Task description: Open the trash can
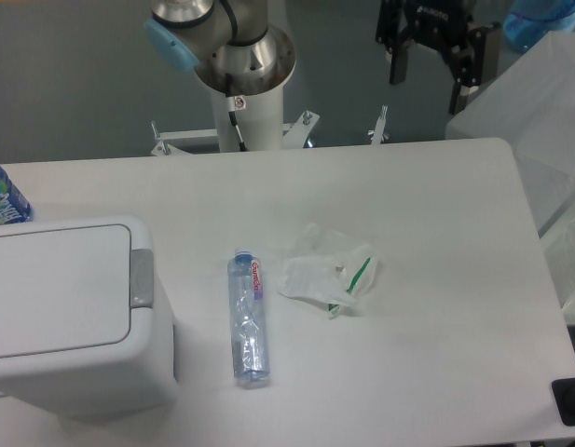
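The trash can [59, 289] is a large white boxy bin at the table's left front, with its flat lid down. A small grey push-latch [142, 277] sits on its right rim. My gripper [431, 76] hangs high at the back right, above the table's far edge, far from the can. Its two black fingers [397, 65] stand apart and hold nothing.
A clear crushed plastic bottle [248, 317] lies right of the can. A crumpled clear bag with a green strip [326, 273] lies near the table's middle. A blue-labelled bottle [3, 197] stands at the left edge. The arm's white base column [242, 102] stands behind the table.
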Robot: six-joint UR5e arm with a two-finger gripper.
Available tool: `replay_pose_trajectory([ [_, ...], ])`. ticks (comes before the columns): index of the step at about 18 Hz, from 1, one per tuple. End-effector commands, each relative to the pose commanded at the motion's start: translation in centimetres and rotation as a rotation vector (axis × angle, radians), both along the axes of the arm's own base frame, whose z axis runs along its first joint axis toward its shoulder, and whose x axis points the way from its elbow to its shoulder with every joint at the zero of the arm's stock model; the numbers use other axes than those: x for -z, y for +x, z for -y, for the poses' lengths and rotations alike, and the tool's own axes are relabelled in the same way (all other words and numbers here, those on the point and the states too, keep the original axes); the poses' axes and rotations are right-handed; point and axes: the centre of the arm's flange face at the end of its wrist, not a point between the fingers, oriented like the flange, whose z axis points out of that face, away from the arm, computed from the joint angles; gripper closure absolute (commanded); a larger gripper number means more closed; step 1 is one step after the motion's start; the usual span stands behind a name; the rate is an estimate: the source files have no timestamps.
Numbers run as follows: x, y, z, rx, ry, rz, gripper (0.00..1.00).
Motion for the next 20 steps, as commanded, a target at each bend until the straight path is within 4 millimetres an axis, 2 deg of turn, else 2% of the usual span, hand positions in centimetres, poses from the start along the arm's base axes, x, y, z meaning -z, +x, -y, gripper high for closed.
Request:
replay_pose_trajectory([
  [5, -0.1, 0.2, -0.4, -0.004, 0.042, 0.019, 0.00],
  [8, -0.2, 0.5, -1.3, -0.142, 0.090, 0.082, 0.00],
  [14, 0.4, 2.5, -5.8, -0.325, 0.235, 0.129, 0.00],
  [16, 0.8, 3.8, -8.2, -0.388, 0.286, 0.145, 0.00],
  [18, 1.1, 4.7, -9.4, -0.466, 0.329, 0.172, 0.00],
  [20, 1.8, 6.5, -11.6, -0.508, 0.338, 0.227, 0.00],
])
